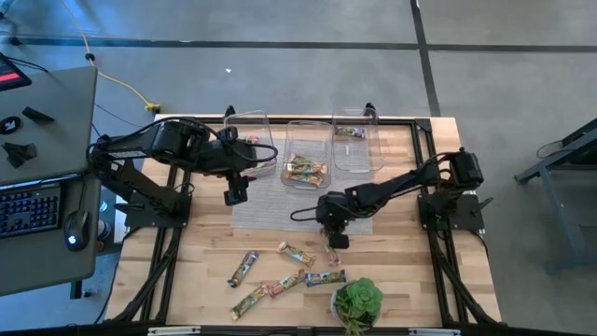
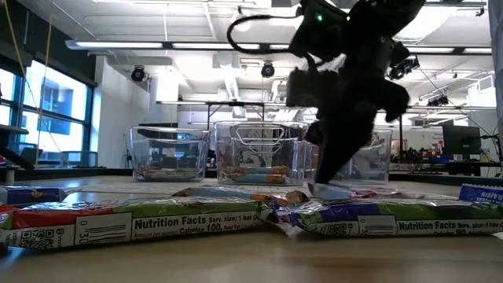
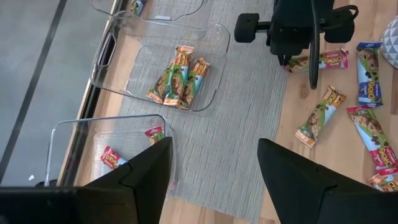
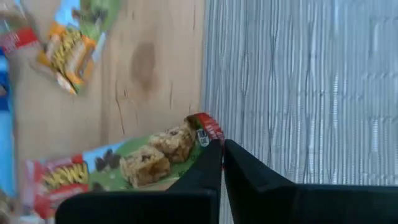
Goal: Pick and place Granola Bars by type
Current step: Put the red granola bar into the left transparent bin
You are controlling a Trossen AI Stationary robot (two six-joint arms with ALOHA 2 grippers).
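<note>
Low view: bar (image 2: 141, 222) reads "Nutrition Facts".

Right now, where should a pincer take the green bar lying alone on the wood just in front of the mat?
Probably across the middle of the green bar, coming straight down from above. It lies flat and slanted on the table, so the pincer should turn to straddle its two long sides. Bare wood shows on both sides, leaving room for the fingers. The ends look like thin crimped foil, likely a poorer hold.
</note>
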